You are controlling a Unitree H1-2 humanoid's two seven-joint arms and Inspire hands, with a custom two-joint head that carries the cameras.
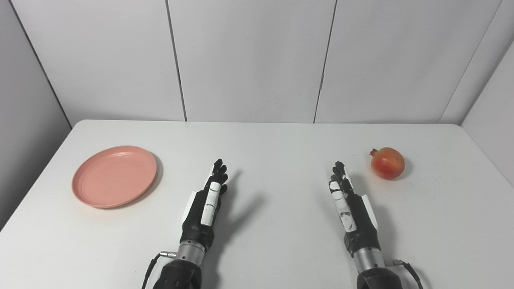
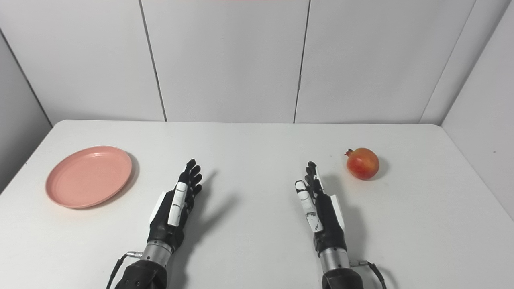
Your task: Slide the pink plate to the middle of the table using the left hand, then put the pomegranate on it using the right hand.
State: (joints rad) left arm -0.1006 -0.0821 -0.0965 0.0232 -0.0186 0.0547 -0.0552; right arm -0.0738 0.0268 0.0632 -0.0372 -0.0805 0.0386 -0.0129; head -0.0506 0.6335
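Both hands rest edge-on near the front edge of the counter (image 1: 257, 136), fingers stretched forward and held apart, gripping nothing. Left hand (image 1: 205, 208) sits left of centre; right hand (image 1: 348, 206) sits right of centre. Neither touches a task object.

The pink plate (image 1: 115, 176) lies flat near the left edge of the counter, well apart from the left hand and a little farther back. The pomegranate (image 1: 387, 163) stands toward the right edge, near the right hand's fingertips but clear of them, its crown pointing left. The middle of the counter, between the two hands, has nothing on it.

By my reading nothing is done yet; the plate slide comes first.

Risks from here:
- The plate is shallow and smooth on a smooth top. Pressing down on its near rim could tip it up rather than move it, and a push from the wrong side would send it toward the left edge and off.
- A push off the plate's centre line would likely spin it instead of sliding it straight.
- The pomegranate is round. A glancing touch from the outstretched fingers could roll it toward the right or back edge before a grip closes.
- Set down on the plate's sloped rim, the fruit may roll off.
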